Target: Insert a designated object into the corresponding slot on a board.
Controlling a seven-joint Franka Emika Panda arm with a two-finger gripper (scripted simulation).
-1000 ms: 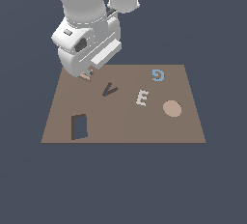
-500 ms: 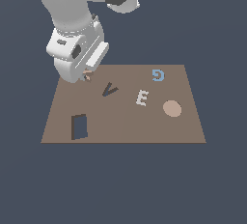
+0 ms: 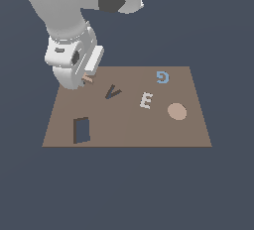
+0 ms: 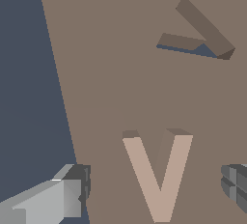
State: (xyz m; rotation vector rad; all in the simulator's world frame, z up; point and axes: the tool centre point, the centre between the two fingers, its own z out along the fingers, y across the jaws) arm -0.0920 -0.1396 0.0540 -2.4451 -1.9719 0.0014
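Both gripper (image 4: 157, 187) fingers (image 4: 72, 196) wrist-visible.

Around the pale letter piece (image 4: 159, 175) the board (image 4: 120, 63) lies bare, and one gripper finger (image 4: 58, 196) stands on each side of it with a gap, so nothing crowds the gripper (image 4: 154, 189). Bare brown surface also runs between the piece and the dark V-shaped slot (image 3: 112, 93). The white E (image 3: 145, 100), blue G (image 3: 162, 77), tan disc (image 3: 176, 111) and rectangular recess (image 3: 81, 130) sit apart.
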